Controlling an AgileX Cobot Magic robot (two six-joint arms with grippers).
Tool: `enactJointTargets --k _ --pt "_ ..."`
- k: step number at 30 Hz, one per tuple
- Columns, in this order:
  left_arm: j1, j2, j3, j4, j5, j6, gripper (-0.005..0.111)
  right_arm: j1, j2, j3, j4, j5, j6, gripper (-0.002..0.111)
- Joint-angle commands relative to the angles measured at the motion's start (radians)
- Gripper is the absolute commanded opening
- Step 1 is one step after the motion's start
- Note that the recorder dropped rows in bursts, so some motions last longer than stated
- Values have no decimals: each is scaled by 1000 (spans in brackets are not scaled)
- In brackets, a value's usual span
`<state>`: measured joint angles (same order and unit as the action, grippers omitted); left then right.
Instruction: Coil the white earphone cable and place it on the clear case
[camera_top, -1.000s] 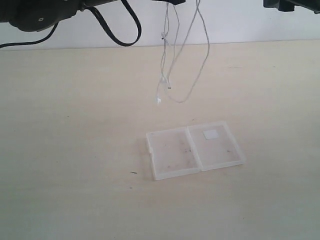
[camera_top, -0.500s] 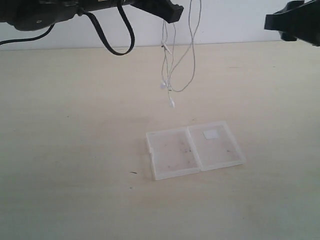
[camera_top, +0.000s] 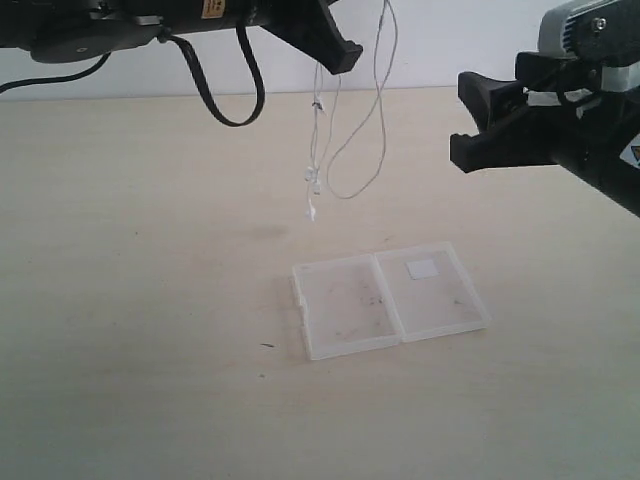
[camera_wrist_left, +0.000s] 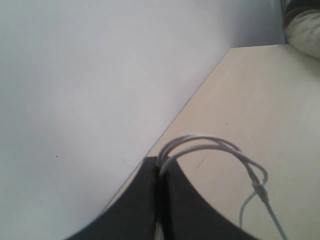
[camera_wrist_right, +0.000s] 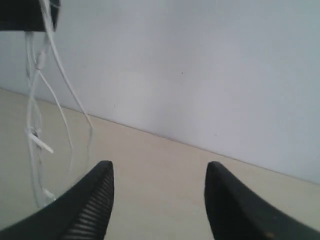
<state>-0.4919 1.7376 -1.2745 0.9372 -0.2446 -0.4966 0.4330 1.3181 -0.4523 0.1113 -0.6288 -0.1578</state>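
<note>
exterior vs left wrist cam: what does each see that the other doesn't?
Exterior only: the clear case lying open on the table, the open right gripper, the cable's hanging loops and earbuds. Left wrist only: close-up of the left gripper pinching several cable strands between shut jaws. Both: cable, left gripper, table, wall.

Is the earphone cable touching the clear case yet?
No, the white earphone cable hangs from the left gripper, its lowest earbud well off the clear case.

Left end effector (camera_top: 340, 55) raised high, clamped tight; right end effector (camera_top: 462, 120) raised, jaws apart.
</note>
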Motion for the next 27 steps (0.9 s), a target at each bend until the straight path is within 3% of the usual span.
enactJointTargets --k 1,9,17,27 --pt "-19 -8 -8 1 -2 21 0 4 -6 6 -92 -68 147 52" --pt "-29 -8 -8 -26 6 21 0 4 -4 6 -442 -87 360 72" --pt "-36 -6 -8 -103 10 18 0 4 19 6 -454 -119 362 72" --pt "-36 -4 -8 -161 18 18 0 4 191 -30 -402 -241 313 87"
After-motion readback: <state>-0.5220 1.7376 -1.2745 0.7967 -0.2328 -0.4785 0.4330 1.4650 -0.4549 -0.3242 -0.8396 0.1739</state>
